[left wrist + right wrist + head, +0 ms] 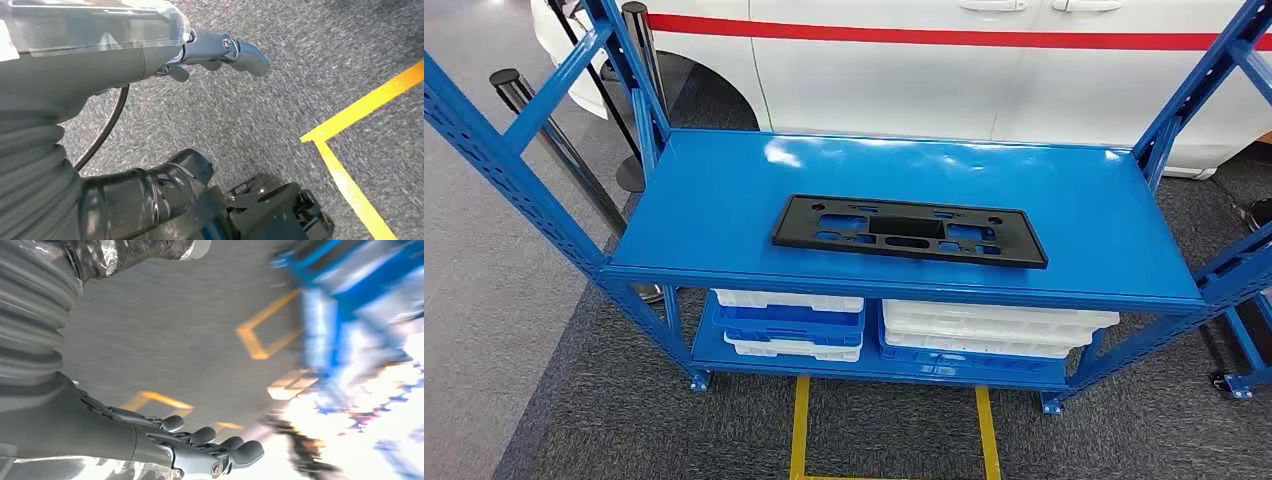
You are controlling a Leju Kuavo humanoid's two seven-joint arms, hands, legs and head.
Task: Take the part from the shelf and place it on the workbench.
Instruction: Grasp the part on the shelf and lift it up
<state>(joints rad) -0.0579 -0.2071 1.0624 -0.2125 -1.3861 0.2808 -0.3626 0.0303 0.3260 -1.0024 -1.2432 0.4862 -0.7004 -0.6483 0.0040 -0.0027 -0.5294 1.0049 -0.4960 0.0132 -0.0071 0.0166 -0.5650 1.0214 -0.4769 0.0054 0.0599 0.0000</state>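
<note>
Blue shelf (724, 215) holds a flat black part (910, 231), ready for pickup.
Left hand (220, 52) and right hand (200, 445) are empty, fingers loosely spread, well below it.

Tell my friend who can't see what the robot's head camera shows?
A flat black plastic part with cut-out holes lies on the top of a blue metal shelf. White and blue trays are stacked underneath, and a white car stands behind.

The grey, ribbed-cuffed left hand (220, 52) hangs empty, fingers loosely extended. The matching right hand (200, 450) is empty too, dark fingers slightly curled.
</note>
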